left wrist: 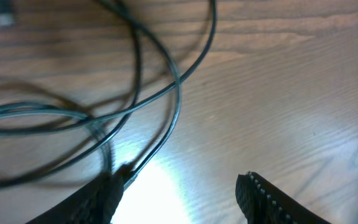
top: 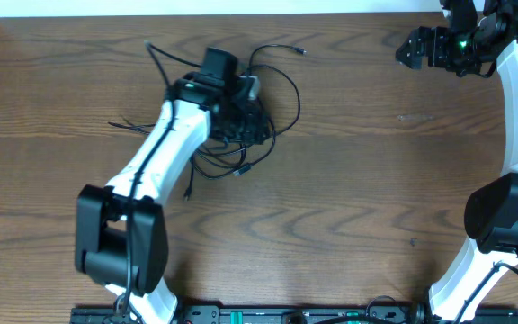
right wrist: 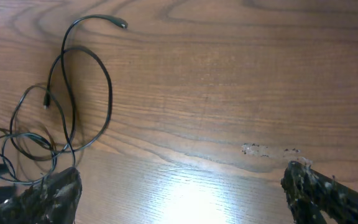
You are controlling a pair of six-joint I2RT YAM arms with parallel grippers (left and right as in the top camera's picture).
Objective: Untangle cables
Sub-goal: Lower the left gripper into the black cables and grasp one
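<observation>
Separation of a single strand is judged to be the step in hand. The cables (top: 227,160) are heaped in a loose black tangle at about eleven o'clock from the middle of the table (top: 376,180), and the left gripper (left wrist: 179,193) is held directly over that heap. Its jaws are partly open and nothing is held between them. In the left wrist view one black strand (left wrist: 178,93) is seen running down to touch the finger at seven o'clock. For a clean pick, one outer strand should be centred between the fingers before closing, so that crossing loops are not pinched along with it. A free plug end (top: 302,51) is left lying at one o'clock of the heap and could be drawn outward easily. The right gripper (right wrist: 179,199) is parked well apart at two o'clock on the table, wide open and also empty. A white cord cannot be made out with certainty. The left arm itself hides part of the tangle from overhead.
</observation>
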